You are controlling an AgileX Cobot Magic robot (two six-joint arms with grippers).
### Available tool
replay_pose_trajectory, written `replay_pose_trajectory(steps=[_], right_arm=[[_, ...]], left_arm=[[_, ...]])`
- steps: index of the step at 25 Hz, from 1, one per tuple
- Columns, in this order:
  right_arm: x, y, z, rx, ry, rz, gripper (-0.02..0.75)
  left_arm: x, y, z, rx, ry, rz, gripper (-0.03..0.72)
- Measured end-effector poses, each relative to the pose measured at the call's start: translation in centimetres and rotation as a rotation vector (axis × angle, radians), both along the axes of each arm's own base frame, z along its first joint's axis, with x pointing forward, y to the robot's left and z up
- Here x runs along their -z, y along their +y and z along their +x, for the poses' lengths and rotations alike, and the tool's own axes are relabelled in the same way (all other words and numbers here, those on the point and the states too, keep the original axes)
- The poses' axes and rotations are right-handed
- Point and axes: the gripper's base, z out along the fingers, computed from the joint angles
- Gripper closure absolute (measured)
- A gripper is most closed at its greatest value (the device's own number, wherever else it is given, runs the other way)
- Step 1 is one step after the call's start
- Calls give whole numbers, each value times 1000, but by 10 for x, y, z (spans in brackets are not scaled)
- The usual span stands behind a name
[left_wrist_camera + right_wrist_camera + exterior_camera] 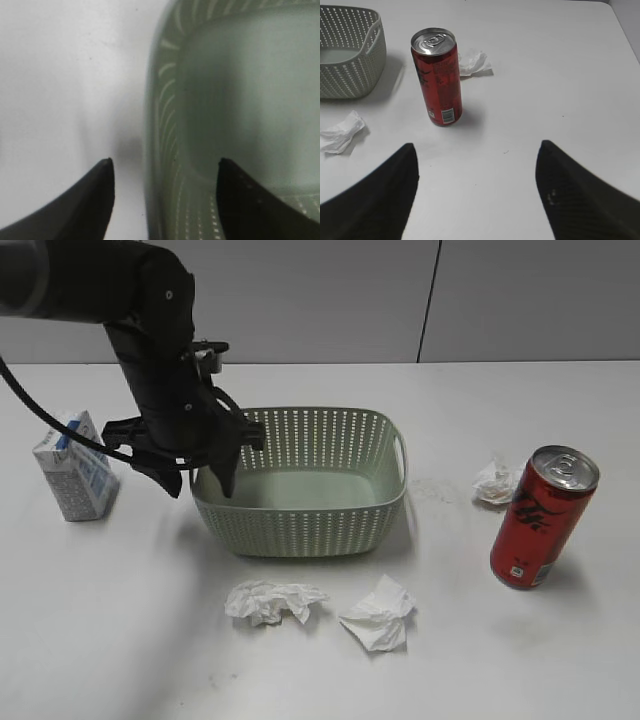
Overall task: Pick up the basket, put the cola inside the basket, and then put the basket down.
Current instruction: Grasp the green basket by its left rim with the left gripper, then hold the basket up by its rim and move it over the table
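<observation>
Straddling the basket [300, 485] wall at its 9 o'clock end, the left gripper [200, 475] is seen spread wide, one finger [240, 200] inside and one outside, nothing clamped yet. The cola [542, 518] is stood upright on the table [560, 640], well off at the basket's 3 o'clock. The right gripper [477, 195] is held wide open and empty, with the cola at its 10 o'clock.

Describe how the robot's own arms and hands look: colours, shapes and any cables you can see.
The left hand is matte black, with two curved fingers tapering to points; the arm above it is black and bulky, with a thin black cable looping beside it. The right hand shows two broad, dark, finely textured fingers. No markings are visible.
</observation>
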Motion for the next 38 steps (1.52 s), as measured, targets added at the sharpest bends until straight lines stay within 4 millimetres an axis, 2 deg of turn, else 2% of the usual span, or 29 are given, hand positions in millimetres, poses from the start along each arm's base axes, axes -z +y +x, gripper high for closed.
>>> replay_pose_trajectory(steps=[3,5,6,8,20,28,32,38], right_arm=[[0,0,0,0,0,0,172],[0,0,0,0,0,0,172],[0,0,0,0,0,0,172],[0,0,0,0,0,0,172],[0,0,0,0,0,0,172],[0,0,0,0,0,0,172],[0,0,0,0,0,0,172],[0,0,0,0,0,0,172]], left_arm=[[0,0,0,0,-3,-2,401],[0,0,0,-1,-5,-3,584],[0,0,0,-1,-5,-3,636],[0,-1,1,-9,-12,-13,677],[-4,-5,1,-85,36,-119,688],[-34,7,1,-125,-13,-179,688],[-45,15,-4,-119,12,-156,688],[-42,28,-24,-150,65,-111,688]])
